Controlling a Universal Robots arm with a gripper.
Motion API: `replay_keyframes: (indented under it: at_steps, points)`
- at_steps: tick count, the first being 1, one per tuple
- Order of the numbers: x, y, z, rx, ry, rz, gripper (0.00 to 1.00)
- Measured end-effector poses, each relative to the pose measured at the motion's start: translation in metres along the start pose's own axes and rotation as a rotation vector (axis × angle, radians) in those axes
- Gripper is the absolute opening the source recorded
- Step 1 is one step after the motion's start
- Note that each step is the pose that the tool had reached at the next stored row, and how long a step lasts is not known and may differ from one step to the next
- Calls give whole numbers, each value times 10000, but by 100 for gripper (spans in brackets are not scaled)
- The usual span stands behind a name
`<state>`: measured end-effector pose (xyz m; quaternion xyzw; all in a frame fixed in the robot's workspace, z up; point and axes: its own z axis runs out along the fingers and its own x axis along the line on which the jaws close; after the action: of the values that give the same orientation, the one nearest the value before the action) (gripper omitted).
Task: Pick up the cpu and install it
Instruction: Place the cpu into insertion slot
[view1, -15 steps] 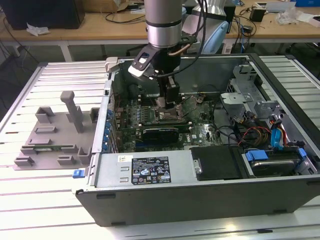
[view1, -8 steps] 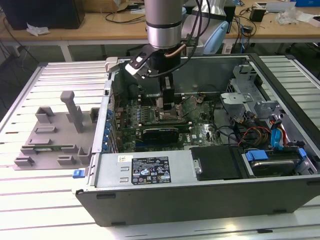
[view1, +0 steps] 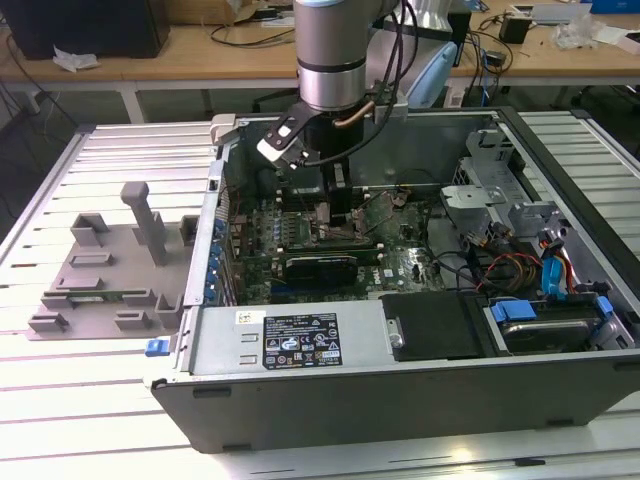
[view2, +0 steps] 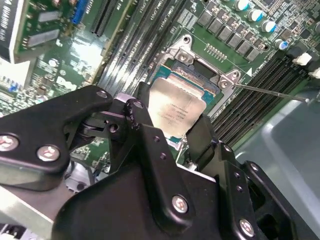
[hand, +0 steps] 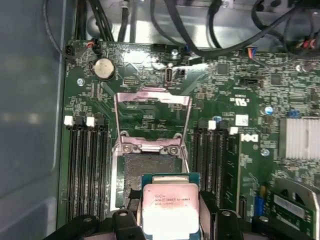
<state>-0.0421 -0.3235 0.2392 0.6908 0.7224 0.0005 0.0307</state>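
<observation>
The cpu (hand: 171, 207) hangs in tool (hand: 173, 223) over socket (hand: 149, 172); exterior view shows case (view1: 420, 395).

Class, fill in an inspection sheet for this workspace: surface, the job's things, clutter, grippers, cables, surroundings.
Surface: slatted table bearing an open case.
Job's things: cpu held over the open socket, not seated.
Clutter: grey fixture on the table, beside the case at the exterior view's left.
Grippers: gripper inside the case, jaws shut on the cpu.
Cables: coloured cables in the case at the exterior view's right.
Surroundings: desk behind, with oddments on it.
</observation>
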Motion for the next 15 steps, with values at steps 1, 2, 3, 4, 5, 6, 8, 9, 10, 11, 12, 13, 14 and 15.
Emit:
replay_keyframes:
  at_steps: [1,2,3,4,5,6,8,9,10,11,12,13,14,15]
  points:
    - [24,0,17,-2,-3,-30,54]
    - [42,1,30,-2,-4,-30,54]
    - [47,1,45,-2,-4,-26,54]
    - [48,1,57,0,-6,6,54]
    - [49,0,69,2,-9,76,54]
    - [50,1,90,11,-17,264,54]
    - [53,5,151,21,-16,517,54]
    - [61,7,196,25,-18,610,54]
    - [70,7,208,27,-16,621,54]
    - [76,8,215,27,-12,624,54]
    - [95,8,231,26,5,631,54]
    - [114,10,264,26,18,642,54]
    - [125,10,292,26,19,644,54]
    - [137,11,315,26,19,644,54]
